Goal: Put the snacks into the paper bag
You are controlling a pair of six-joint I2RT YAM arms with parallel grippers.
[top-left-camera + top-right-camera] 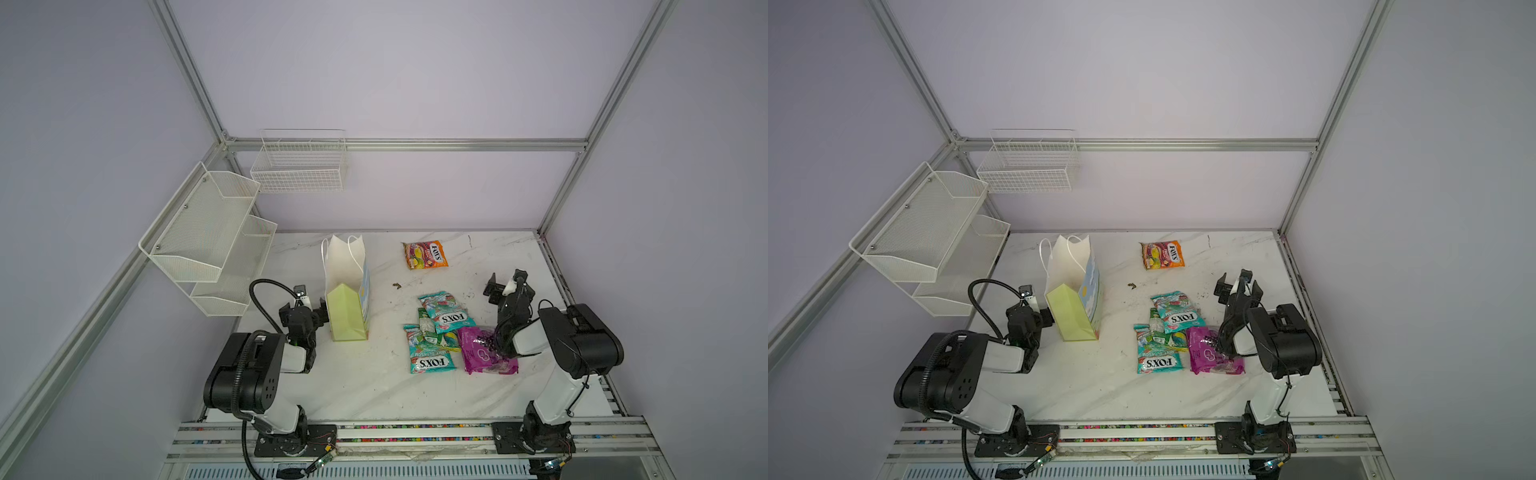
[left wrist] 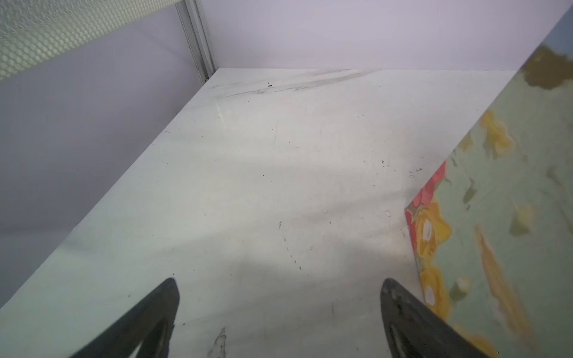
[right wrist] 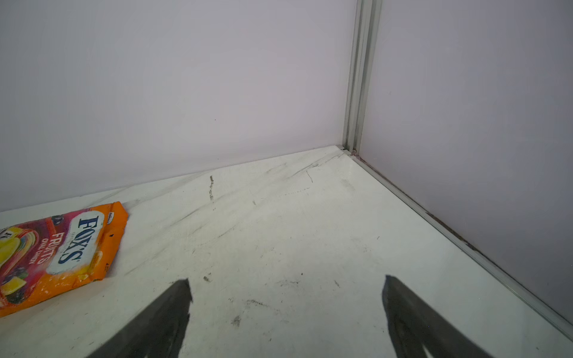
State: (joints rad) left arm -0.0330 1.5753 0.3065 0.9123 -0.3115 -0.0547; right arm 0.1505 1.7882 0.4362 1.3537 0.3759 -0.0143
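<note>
Paper bag (image 1: 347, 291) stands unsupported; left gripper (image 1: 304, 312), jaws apart at its 9 o'clock, could topple it. Right gripper (image 1: 505, 286) likewise apart, empty.

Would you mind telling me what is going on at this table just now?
Two robot arms are about to pack snacks. The paper bag stands upright beside the left gripper. The left gripper and the right gripper are open and hold nothing. All five packets lie on the table: the orange FOX'S packet at the back, and two teal FOX'S packets, a green packet and a magenta packet clustered near the right arm.
</note>
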